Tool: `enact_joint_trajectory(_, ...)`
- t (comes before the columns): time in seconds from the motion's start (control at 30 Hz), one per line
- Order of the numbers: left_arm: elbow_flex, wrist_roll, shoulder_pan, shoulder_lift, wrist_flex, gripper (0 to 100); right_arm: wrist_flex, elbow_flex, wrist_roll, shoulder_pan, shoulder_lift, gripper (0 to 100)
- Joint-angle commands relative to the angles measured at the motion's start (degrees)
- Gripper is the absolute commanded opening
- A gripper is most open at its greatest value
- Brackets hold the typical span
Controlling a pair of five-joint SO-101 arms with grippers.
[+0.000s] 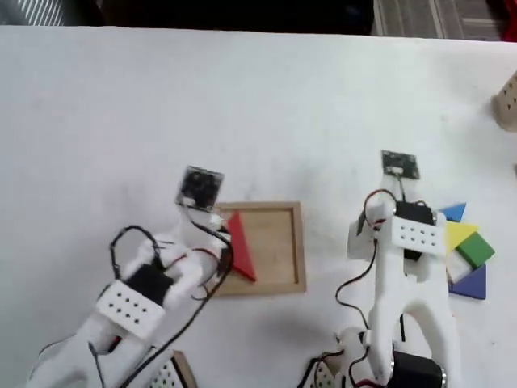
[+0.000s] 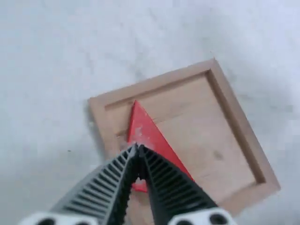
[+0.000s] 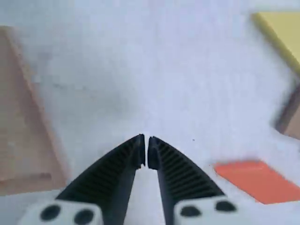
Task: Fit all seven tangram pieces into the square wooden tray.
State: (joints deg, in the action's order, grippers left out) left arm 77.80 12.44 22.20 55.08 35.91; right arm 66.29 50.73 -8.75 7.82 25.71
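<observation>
One red triangle (image 1: 241,246) lies in the one wooden tray (image 1: 300,242) seen from above, with six loose pieces (image 1: 478,249) clustered to its right on the tabletop (image 1: 266,105). By the left wrist view, the left jaws sit pressed together over the triangle. By the right wrist view, the right jaws hang almost closed between the tray and one orange piece (image 3: 255,180).

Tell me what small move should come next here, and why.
Probably the right gripper should open and shift toward the yellow piece lying loose beside that arm. It is shut over bare table, and only the red triangle lies in the tray, with the left gripper shut over it.
</observation>
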Motion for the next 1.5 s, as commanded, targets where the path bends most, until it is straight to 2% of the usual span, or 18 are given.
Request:
enact_joint_trajectory(0.0, -0.53, 0.44, -8.22, 1.36, 1.41, 2, -1.01, 0.44, -2.46, -6.55, 1.80, 1.9)
enact_joint_trajectory(0.13, -0.53, 0.09, -9.98, -0.66, 3.78, 2, -2.77, 0.44, -2.99, -15.60, 1.80, 2.0)
enact_joint_trajectory(0.5, -0.53, 0.00, -6.46, -6.55, -3.16, 2, 0.31, -0.53, -2.37, -41.80, 1.89, 1.8)
enact_joint_trajectory(0.73, -0.88, 0.00, -7.16, -8.22, -4.40, 2, -2.86, -1.14, 7.30, -54.20, 1.89, 2.1)
enact_joint_trajectory(0.83, -1.76, -0.09, -9.98, -8.22, -4.40, 2, -5.23, -1.05, 11.43, -57.63, 1.89, 2.1)
enact_joint_trajectory(1.1, -6.77, 0.53, -25.80, -8.22, -4.22, 2, -15.16, 3.08, 15.03, -57.98, 1.80, 2.1)
enact_joint_trajectory(1.2, -7.56, 0.53, -28.53, -8.22, -4.13, 2, -16.66, 3.96, 14.95, -54.64, 2.51, 1.8)
enact_joint_trajectory(1.37, -6.51, 0.09, -21.67, -8.22, -2.02, 2, -11.12, 2.02, 14.95, -42.51, 8.57, 1.8)
enact_joint_trajectory(1.47, -6.24, -0.88, -15.25, -8.22, 0.79, 2, -9.71, 2.20, 14.59, -31.34, 12.53, 1.9)
